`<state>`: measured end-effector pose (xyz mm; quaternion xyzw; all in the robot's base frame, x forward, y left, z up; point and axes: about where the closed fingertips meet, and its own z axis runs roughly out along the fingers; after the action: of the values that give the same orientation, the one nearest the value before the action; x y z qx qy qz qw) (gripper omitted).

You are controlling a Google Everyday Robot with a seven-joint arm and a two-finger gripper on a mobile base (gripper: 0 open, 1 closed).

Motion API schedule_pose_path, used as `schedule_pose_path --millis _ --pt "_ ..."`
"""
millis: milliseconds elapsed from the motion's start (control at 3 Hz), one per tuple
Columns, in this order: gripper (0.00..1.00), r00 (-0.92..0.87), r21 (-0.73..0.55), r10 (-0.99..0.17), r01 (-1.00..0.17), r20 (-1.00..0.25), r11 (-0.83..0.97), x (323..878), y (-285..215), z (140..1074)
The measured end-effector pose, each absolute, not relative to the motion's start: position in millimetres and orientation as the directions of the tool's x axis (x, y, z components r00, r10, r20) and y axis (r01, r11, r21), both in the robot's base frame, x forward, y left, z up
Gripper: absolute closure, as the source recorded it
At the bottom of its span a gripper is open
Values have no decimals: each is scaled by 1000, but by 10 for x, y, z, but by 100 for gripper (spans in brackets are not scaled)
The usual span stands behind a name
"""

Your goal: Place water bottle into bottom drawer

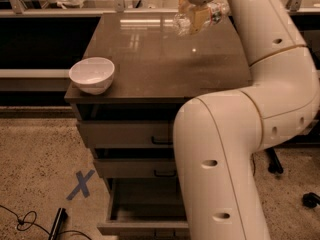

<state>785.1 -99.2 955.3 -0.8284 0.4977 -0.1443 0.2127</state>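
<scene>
The clear crinkled water bottle (192, 20) hangs in my gripper (196, 15) above the back of the brown cabinet top (165, 64), lifted off the surface. The gripper is shut on the bottle and reaches down from the top edge of the camera view. The bottom drawer (142, 209) stands pulled open at the foot of the cabinet, its inside dark and partly hidden by my white arm (225, 149). The two shallower drawers above it are shut.
A white bowl (92, 75) sits at the front left corner of the cabinet top. A blue tape X (80, 185) marks the speckled floor on the left. A black cable (30, 221) and a dark object lie at the bottom left. A chair base (280, 166) stands at the right.
</scene>
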Motion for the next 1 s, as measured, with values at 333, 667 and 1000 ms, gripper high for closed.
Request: schedule_pose_path --millis 333,667,1000 --pt "100 273 -460 -961 -859 -45 -223 7627 -1479 9586" --pt "100 90 -395 -980 -918 -179 -13 7238 -1819 9565" --pt "100 31 -359 -980 -932 -197 43 7196 -1805 9423"
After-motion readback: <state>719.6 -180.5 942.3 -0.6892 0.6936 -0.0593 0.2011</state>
